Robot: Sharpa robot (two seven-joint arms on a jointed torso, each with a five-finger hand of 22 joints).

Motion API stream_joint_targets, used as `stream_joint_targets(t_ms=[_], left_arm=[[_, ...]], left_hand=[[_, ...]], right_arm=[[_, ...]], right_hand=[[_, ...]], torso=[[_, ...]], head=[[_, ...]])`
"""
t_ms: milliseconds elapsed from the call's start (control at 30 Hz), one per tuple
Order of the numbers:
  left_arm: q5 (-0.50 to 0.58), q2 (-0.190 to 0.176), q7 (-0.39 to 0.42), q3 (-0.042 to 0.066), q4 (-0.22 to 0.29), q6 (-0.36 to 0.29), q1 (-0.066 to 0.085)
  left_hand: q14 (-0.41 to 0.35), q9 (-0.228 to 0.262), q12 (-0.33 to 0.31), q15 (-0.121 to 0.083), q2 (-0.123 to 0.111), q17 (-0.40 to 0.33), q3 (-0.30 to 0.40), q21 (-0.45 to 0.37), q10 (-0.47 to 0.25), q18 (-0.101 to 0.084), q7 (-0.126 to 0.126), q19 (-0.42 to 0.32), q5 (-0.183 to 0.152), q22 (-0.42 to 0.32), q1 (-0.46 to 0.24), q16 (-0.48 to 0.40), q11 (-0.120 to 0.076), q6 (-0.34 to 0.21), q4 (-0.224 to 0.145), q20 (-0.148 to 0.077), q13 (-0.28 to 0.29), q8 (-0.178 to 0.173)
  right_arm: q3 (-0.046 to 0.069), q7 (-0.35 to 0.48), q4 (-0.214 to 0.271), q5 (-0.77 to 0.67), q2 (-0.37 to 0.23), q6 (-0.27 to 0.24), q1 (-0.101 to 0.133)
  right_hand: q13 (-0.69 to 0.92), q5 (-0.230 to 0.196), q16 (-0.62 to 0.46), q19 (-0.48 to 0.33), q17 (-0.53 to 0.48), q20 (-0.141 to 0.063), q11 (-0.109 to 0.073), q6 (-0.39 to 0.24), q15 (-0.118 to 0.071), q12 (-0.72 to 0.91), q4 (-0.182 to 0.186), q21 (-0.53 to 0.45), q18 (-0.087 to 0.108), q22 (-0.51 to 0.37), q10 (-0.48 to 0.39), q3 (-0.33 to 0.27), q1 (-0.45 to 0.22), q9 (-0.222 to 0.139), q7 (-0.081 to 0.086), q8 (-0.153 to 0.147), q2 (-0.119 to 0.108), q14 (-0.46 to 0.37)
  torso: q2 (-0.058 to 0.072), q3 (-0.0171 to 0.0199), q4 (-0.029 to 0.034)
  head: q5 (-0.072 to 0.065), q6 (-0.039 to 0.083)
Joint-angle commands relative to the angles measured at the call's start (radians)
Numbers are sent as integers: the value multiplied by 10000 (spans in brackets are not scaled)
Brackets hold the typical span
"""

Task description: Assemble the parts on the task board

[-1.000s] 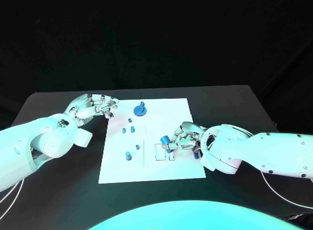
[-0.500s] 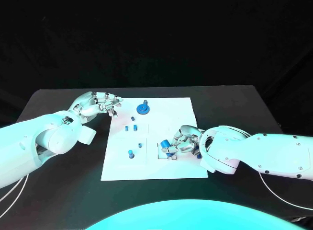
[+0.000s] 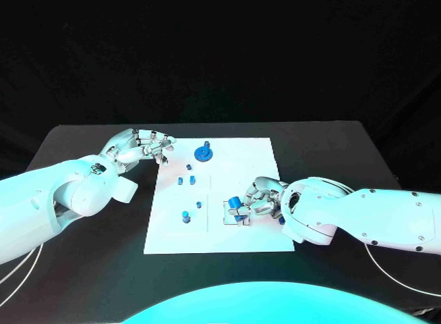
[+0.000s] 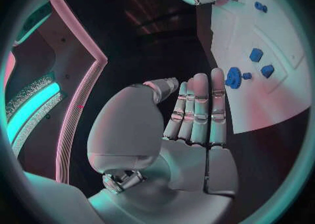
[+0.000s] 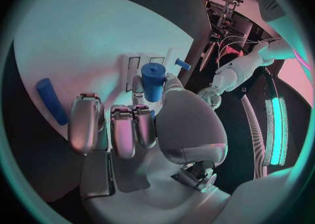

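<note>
Your right hand (image 3: 262, 198) still pinches the blue peg (image 5: 153, 81) over the board (image 3: 249, 236), barely moved; fingers hide its tip. Left hand (image 3: 140, 146) stays empty, fingers straight together.

Cyan light washes the head view; the task board (image 3: 220, 229) glows bright against dark surroundings. Around each hand (image 4: 190, 124), the wrist views bend edges strongly, with pink and cyan strip glare behind.
</note>
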Motion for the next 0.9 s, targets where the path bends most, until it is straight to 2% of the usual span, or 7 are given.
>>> stream_joint_targets(t_ms=[33, 233, 400, 633, 767, 900], left_arm=[[-19, 12, 26, 7, 30, 173, 4], [-19, 2, 8, 7, 30, 169, 4], [-19, -3, -8, 7, 30, 174, 4], [-19, -7, -21, 7, 27, 176, 4], [-19, -6, -27, 7, 27, 174, 4], [-40, -3, -55, 7, 29, 150, 5]], left_hand=[[-2, -17, -43, 17, 34, -6, 12, -48, 9, 136, -13, 48, 14, -10, -53, -53, 11, -66, 50, 8, -10, -42], [-2, -17, -43, 17, 34, -6, 12, -48, 9, 136, -13, 48, 14, -10, -53, -53, 11, -66, 50, 8, -10, -42], [-4, -20, -44, 20, 46, -6, 14, -54, 7, 136, -11, 50, 16, -15, -61, -54, 13, -72, 67, 10, -12, -47], [-4, -22, -45, 22, 52, -5, 14, -59, 4, 135, -9, 51, 17, -18, -68, -54, 16, -75, 81, 11, -14, -49], [-4, -22, -45, 22, 52, -5, 14, -59, 4, 135, -9, 51, 17, -18, -68, -54, 16, -75, 81, 11, -14, -49], [-4, -22, -45, 22, 52, -5, 14, -59, 4, 135, -9, 51, 17, -18, -68, -54, 16, -75, 81, 11, -14, -49]], right_arm=[[-8, 134, 10, -101, 44, 311, -20], [-8, 201, 21, -77, 84, 293, -29], [-8, 235, 53, -73, 94, 291, -38], [-8, 197, 14, -85, 110, 210, -44], [-8, 193, -24, -78, 130, 35, -45], [-8, 200, -79, -56, 172, -202, -46]], right_hand=[[1686, 61, 9, 269, 1880, -44, -54, 138, -55, 14, -4, -13, -151, 1925, 468, -87, -124, 0, -43, 42, 20, 873], [1675, 60, 10, 264, 1888, -45, -51, 126, -55, -1, -4, -20, -150, 1923, 458, -156, -203, -3, -40, 45, -9, 874], [1693, 81, 10, 267, 1893, -47, -57, 126, -57, 6, -16, -1, -153, 1927, 468, -134, -181, -5, -49, 52, 80, 875], [1653, 71, -2, 247, 1855, -47, -53, 110, -57, -27, -6, -70, -141, 1910, 441, -173, -222, -9, -40, 52, 81, 867], [1547, 65, -23, 214, 1805, -33, -29, 69, -38, -127, 15, -153, -128, 1889, 363, -425, -678, -6, -15, 84, 89, 856], [1260, 89, -73, 133, 1682, 9, 35, -117, 14, -378, 30, -398, -87, 1831, 152, -654, -1517, -8, 56, 95, 85, 828]], torso=[[2, 0, 2], [-10, -10, -6], [-10, -8, -9], [-14, -13, -7], [-9, -10, -3], [-7, -10, -6]], head=[[21, 12], [37, 14], [60, 13], [52, 32], [68, 61], [80, 95]])
